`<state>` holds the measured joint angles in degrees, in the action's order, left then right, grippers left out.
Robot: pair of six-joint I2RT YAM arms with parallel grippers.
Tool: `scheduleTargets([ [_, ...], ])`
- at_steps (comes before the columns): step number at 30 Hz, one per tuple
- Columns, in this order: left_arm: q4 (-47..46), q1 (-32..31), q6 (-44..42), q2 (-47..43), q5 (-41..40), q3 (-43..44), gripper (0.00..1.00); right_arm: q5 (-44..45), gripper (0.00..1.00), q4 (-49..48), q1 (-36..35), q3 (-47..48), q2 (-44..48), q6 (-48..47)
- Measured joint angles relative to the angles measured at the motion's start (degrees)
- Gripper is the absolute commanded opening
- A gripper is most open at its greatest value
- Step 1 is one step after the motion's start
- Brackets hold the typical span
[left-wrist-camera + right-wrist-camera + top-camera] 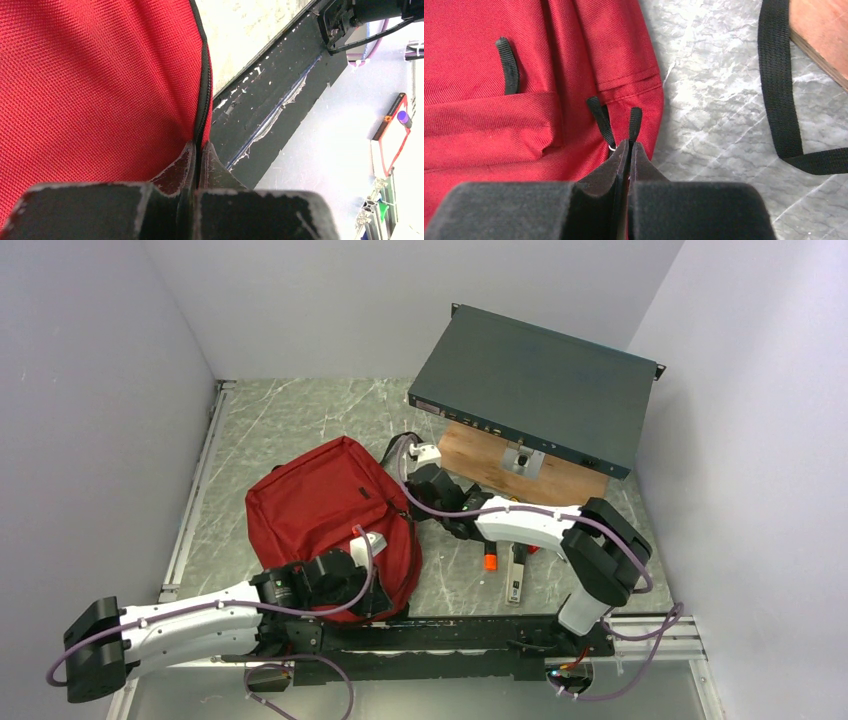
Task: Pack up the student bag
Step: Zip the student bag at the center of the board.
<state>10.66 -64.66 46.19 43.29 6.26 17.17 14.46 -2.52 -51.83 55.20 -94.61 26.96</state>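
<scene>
Student bag [330, 515], dark red woven fabric, lying slumped on the table [300, 410] left of centre, toward the near edge; judged light, soft and limp, so it should sag rather than hold a shape, and is best taken by stitched edges, straps or zip tabs, not the loose panels. Left tool [198, 150], fingers together, clamped on the black zip seam [204, 90] at the bag's near right edge. Right tool [629, 147], fingers together, pinching a narrow black pull tab [635, 122] at the far right corner; the thin tab may slip under a hard pull.
</scene>
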Motion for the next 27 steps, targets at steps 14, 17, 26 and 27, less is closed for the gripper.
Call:
scheduleTargets([
  [14, -11.02, -0.09, 2.19, 7.91, -0.59, -4.13, 0.0, -3.13, 0.0, -10.84, 1.51, -1.55, -3.56, -2.49],
  [17, -15.13, -0.11, 3.34, 9.09, -1.18, -5.64, 0.0, -4.46, 0.0, -10.43, 1.62, 0.87, -5.22, -2.86],
  [26, -17.79, -0.42, 4.33, 7.87, -2.93, -6.34, 0.0, -5.84, 0.0, -9.94, 3.91, 1.88, -6.16, -4.2],
  [27, -18.05, -0.42, 4.33, 7.89, -3.17, -6.34, 0.0, -5.79, 0.0, -9.7, 4.22, 1.99, -6.29, -4.66],
])
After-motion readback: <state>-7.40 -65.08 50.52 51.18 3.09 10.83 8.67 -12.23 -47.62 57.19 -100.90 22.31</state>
